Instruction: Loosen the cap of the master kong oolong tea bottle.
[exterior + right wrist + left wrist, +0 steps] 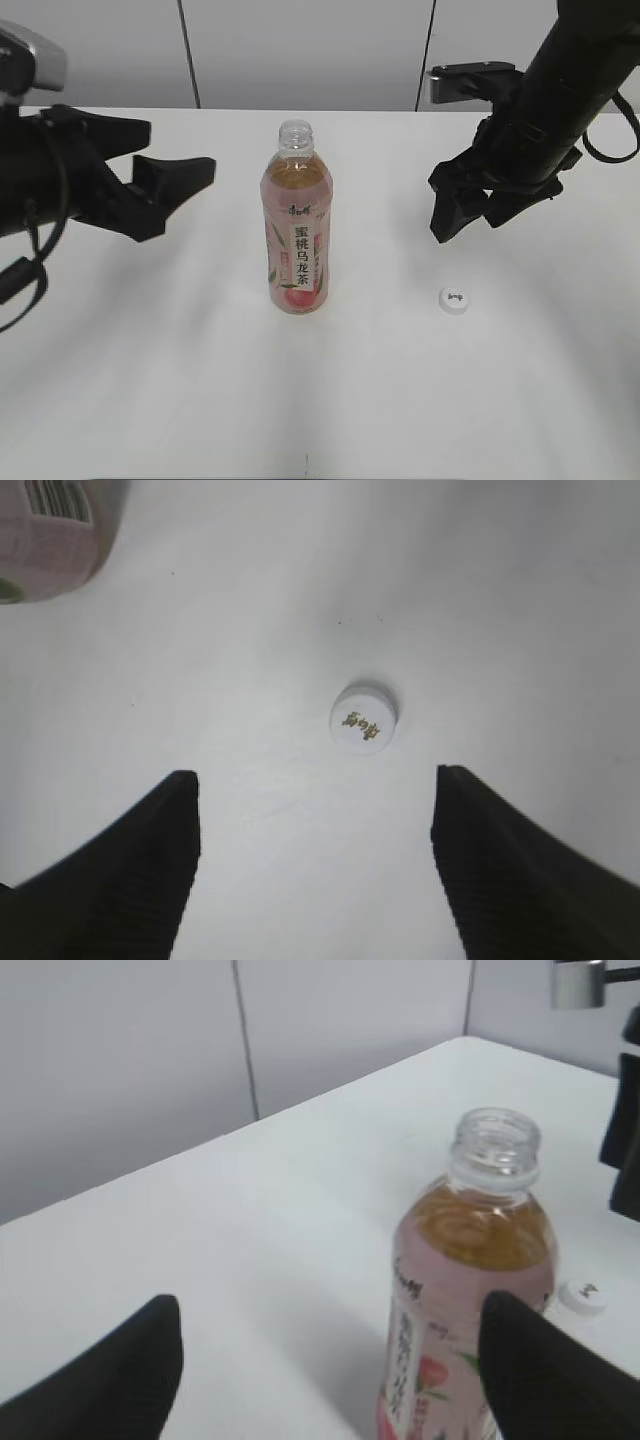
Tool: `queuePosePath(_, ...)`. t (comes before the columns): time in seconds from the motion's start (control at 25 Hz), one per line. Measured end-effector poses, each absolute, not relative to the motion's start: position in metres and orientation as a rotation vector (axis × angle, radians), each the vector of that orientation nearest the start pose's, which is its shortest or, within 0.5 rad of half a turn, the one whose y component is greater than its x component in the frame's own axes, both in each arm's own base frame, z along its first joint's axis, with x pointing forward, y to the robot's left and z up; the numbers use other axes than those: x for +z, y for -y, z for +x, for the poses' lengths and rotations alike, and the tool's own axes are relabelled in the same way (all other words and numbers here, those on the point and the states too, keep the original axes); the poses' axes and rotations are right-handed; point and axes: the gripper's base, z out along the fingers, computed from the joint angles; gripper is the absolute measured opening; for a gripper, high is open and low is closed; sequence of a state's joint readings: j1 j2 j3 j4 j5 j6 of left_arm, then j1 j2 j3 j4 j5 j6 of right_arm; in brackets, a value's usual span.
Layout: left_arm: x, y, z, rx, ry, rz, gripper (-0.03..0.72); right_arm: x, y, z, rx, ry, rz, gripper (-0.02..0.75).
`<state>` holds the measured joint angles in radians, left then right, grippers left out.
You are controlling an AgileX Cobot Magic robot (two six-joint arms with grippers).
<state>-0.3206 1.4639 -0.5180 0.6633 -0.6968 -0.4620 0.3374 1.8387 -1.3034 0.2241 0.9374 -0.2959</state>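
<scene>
**A:** Starting nearest the lens in the exterior view, what lies lowest in the frame?

**B:** Bare white desk (150, 400), then the cap (455, 299) at lower right of centre, lying flat with its logo up. It is off the bottle and well apart from it.

**A:** And the master kong oolong tea bottle (296, 235)?

**B:** Upright at frame centre, long axis vertical, neck open, label facing the camera.

**A:** Which tool is closer to the cap?

**B:** The right tool (470, 205), clearly. It hangs in the air above and slightly behind the cap, in the right half of the frame. In the right wrist view the cap sits at mid-frame, between the two spread fingers (120, 870) and ahead of their tips; the bottle's base shows at upper left.

**A:** Is it holding anything?

**B:** No. Its jaws stand wide apart and empty.

**A:** The left tool (175, 190)?

**B:** At left of frame, also spread wide and empty, beside the bottle but not touching. Its wrist view shows the bottle at lower right, near the right finger.

**A:** So the loosening?

**B:** Judging by the open neck, it looks done already.
</scene>
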Motion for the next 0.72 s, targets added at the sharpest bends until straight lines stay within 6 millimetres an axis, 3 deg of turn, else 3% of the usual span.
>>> queuePosePath(0.24, 0.244, 0.09, 0.221, -0.419, -1.92, 0.384, 0.515, 0.216, -0.137, 0.336, 0.32, -2.857, -0.701, 0.533)
queuePosePath(0.44, 0.274, 0.079, 0.201, -0.478, -1.862, 0.211, 0.505, 0.221, -0.134, 0.325, 0.336, -2.918, -0.709, 0.517)
queuePosePath(0.72, 0.284, 0.099, 0.18, -0.584, -1.83, 0.31, 0.449, 0.249, -0.129, 0.31, 0.357, -2.914, -0.609, 0.514)
